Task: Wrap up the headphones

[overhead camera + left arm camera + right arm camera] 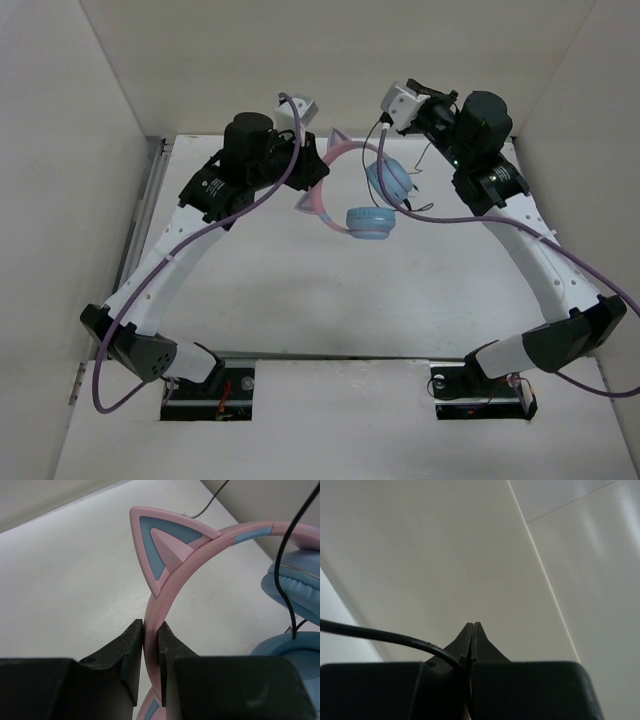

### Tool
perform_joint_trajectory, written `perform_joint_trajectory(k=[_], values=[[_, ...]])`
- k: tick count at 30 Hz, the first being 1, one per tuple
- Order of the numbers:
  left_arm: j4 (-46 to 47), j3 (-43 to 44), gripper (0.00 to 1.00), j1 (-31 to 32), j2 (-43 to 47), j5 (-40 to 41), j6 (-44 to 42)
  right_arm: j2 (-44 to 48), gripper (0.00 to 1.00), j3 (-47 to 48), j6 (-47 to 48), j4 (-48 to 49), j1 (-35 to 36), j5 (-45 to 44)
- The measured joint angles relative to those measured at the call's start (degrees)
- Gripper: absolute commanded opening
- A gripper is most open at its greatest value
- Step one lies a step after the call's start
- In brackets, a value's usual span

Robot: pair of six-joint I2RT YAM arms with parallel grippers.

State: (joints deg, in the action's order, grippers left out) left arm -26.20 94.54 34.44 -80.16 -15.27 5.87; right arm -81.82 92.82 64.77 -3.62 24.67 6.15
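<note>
The headphones hang above the table. Their pink cat-ear headband [335, 150] is pinched in my left gripper [312, 178], which is shut on the band just below one cat ear [161, 545]. In the left wrist view the gripper [151, 628] shows the band [172, 587] between its jaws. The two light blue ear cups [388, 180] [370, 222] hang to the right, also seen in the left wrist view [295, 587]. The thin black cable [384, 140] runs up to my right gripper [392, 118], raised at the back. That gripper [472, 625] is shut on the cable [395, 637].
White walls [350, 60] enclose the table [330, 300] at the back and both sides. Thick purple robot cables [250, 205] run along both arms. The right wrist view shows the white wall [445, 555] and the thin black cable.
</note>
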Motion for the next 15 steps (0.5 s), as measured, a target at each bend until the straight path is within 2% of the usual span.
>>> perform_joint_trajectory(k=[8,15], values=[[1.64,0.11,0.0,-5.38,0.0,-2.84,9.07,-0.44,0.0,1.33,-14.29,-2.03,-2.6,1.77],[2.34,3.91,0.0,-6.43,-0.04,-6.25,14.23,-2.32,0.0,2.23,-27.21,-4.15,-6.05,5.86]])
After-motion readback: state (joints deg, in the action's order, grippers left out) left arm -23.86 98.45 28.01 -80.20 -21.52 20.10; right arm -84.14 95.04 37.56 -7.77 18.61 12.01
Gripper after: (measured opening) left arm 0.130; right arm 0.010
